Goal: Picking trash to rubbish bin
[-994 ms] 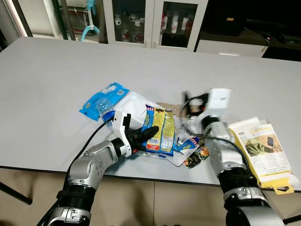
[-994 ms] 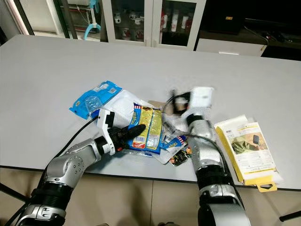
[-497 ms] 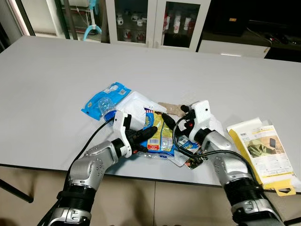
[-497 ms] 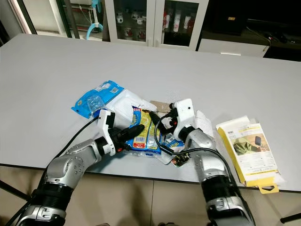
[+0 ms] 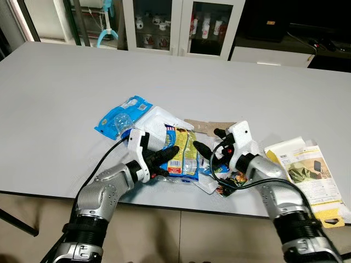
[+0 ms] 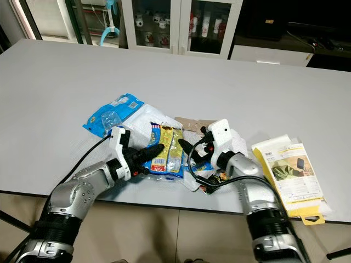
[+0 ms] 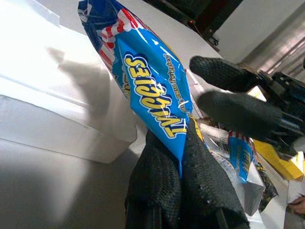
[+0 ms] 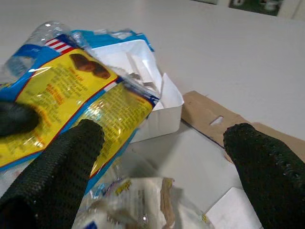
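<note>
Lower centre of the frame: trash pile [image 5: 192, 150] near the table [image 5: 66, 93] front edge. Left gripper [image 7: 178, 157] pinched shut on the tail of the snack bag [image 5: 184, 153]; right gripper [image 5: 211, 147] spread wide just beside that bag. Thin, glossy film, so likely to slip or tear out of the pinch. Could drag loose wrappers [image 5: 219, 181] off the edge. No bin visible. Yellow packet [image 5: 307, 175] lower right, apart.
</note>
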`<state>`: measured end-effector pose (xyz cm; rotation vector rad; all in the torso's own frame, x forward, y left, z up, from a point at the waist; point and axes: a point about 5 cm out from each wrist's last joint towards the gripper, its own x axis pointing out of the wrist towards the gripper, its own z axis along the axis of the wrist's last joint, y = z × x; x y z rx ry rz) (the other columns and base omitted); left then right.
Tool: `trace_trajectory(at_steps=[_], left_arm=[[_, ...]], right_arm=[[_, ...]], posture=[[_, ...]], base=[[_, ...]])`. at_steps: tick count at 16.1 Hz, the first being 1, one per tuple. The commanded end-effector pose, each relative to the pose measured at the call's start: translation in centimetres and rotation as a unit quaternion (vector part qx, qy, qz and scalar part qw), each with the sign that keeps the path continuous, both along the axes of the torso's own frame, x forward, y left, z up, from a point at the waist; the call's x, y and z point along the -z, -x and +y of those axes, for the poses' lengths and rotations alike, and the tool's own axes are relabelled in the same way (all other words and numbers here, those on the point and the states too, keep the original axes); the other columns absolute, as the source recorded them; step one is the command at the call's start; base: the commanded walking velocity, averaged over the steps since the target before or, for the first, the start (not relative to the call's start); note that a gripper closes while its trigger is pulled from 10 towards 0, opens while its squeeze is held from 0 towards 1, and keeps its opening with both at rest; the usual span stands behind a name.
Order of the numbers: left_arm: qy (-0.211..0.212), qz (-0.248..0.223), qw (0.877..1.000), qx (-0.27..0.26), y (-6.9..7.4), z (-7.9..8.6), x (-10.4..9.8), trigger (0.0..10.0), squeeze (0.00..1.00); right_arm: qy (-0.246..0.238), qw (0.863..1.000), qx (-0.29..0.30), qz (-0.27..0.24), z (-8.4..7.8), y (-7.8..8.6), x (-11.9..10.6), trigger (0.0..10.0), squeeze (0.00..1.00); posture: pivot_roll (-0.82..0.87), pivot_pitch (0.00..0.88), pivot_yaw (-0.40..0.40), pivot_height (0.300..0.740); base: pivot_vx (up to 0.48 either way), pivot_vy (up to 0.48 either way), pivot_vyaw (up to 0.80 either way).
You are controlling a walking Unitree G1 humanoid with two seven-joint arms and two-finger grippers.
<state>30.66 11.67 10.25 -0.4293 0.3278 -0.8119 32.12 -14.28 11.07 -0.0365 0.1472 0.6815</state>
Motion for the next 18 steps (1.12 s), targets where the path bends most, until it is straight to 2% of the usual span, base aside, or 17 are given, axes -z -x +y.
trace_trajectory(at_steps=[1, 7, 8, 9, 10, 11, 12, 13, 14, 15, 16, 18], left_arm=[[-0.007, -0.007, 1.0, -0.003, 0.1, 0.1, -0.2, 0.0, 0.0], [-0.006, -0.012, 1.0, -0.001, 0.1, -0.1, -0.3, 0.0, 0.0], [0.003, -0.029, 1.0, -0.011, -0.2, -0.1, -1.1, 10.0, 0.0], [0.011, -0.047, 0.999, -0.021, -0.4, -0.1, -1.8, 10.0, 0.0], [0.004, -0.081, 0.996, -0.04, -0.8, 0.0, -2.9, 10.0, 0.0], [0.0, -0.095, 0.994, -0.047, -1.0, 0.0, -3.4, 10.0, 0.0], [-0.072, -0.156, 0.98, -0.097, -2.0, 0.2, -4.8, 10.0, 0.0], [-0.096, -0.203, 0.966, -0.129, -2.5, 0.0, -6.7, 10.0, 0.0], [-0.086, -0.235, 0.959, -0.132, -2.6, -0.4, -8.3, 10.0, 0.0], [-0.086, -0.255, 0.953, -0.137, -2.7, -0.5, -9.0, 10.0, 0.0], [-0.097, -0.274, 0.943, -0.159, -2.8, -0.5, -9.5, 10.0, 0.0], [-0.112, -0.306, 0.916, -0.232, -3.4, 0.3, -10.5, 10.0, 0.0]], right_arm=[[0.001, 1.0, -0.013, 0.006, -0.4, 0.5, 0.1, 10.0, 0.0], [0.008, 1.0, -0.02, 0.009, -1.1, 0.9, -0.1, 10.0, 0.0], [0.009, 1.0, -0.011, 0.006, -1.3, 0.8, -0.2, 10.0, 0.0], [0.008, 1.0, -0.005, 0.003, -1.3, 0.7, -0.3, 10.0, 0.0], [0.007, 1.0, -0.001, 0.0, -1.2, 0.6, -0.4, 10.0, 0.0], [0.007, 1.0, 0.001, -0.002, -1.2, 0.5, -0.4, 10.0, 0.0], [0.004, 1.0, 0.007, -0.007, -1.1, 0.4, -0.6, 10.0, 0.0], [0.0, 1.0, 0.013, -0.014, -1.0, 0.2, -0.9, 10.0, 0.0], [-0.005, 1.0, 0.015, -0.022, -0.8, 0.0, -1.2, 10.0, 0.0], [-0.01, 0.999, 0.02, -0.03, -0.6, -0.1, -1.6, 10.0, 0.0], [-0.018, 0.998, 0.033, -0.046, -0.4, -0.4, -2.2, 10.0, 0.0], [-0.036, 0.993, 0.077, -0.087, -0.4, -1.1, -3.8, 10.0, 0.0]], posture=[[0.0, 0.05, -0.064, 0.74], [0.0, 0.048, -0.061, 0.74], [0.0, 0.047, -0.061, 0.74], [0.0, 0.047, -0.06, 0.74], [0.0, 0.047, -0.06, 0.74], [0.0, 0.046, -0.06, 0.74], [0.0, 0.048, -0.062, 0.74], [0.0, 0.044, -0.06, 0.74], [0.01, 0.044, -0.06, 0.74], [0.0, 0.042, -0.059, 0.74], [0.0, 0.042, -0.056, 0.74], [0.0, 0.041, -0.054, 0.74]], base=[[0.0, 0.0, 0.0], [0.0, 0.0, 0.0], [0.0, 0.0, 0.0], [0.0, 0.0, 0.0], [0.0, 0.0, 0.0], [0.0, 0.0, 0.0], [0.0, 0.0, 0.0], [0.0, 0.0, 0.0], [0.0, 0.0, 0.0], [0.0, 0.0, 0.0], [0.0, 0.0, 0.0], [0.0, 0.0, 0.0]])
